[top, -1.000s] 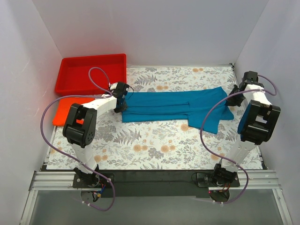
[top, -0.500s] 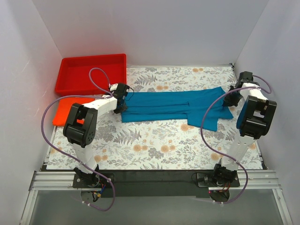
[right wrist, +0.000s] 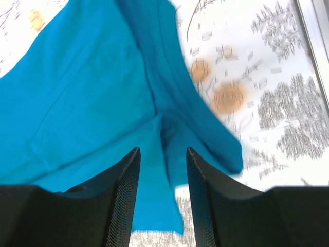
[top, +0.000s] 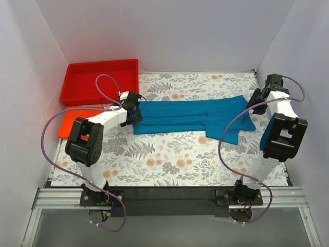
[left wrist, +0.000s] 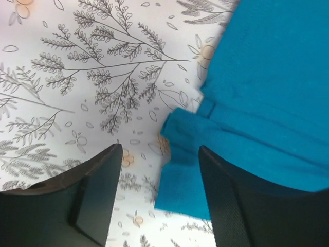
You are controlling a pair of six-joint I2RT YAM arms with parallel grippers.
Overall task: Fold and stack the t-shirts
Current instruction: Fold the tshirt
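Note:
The teal-blue t-shirt lies folded into a long band across the floral table, one flap trailing toward the front right. My left gripper hovers over its left end, open, with the cloth's corner lying flat below and between the fingers. At the band's right end my right gripper is open too. Teal cloth lies loose on the table under that gripper. The orange-red t-shirt lies at the far left, partly covered by the left arm's cable.
A rigid red tray stands at the back left, just behind the orange-red shirt. White walls close in both sides and the back. The floral mat shows bare in front of the teal shirt.
Both grippers were shut on the ends of the teal shirt and have opened, letting it go. The right gripper has shifted slightly toward the back; the cloth stays put.

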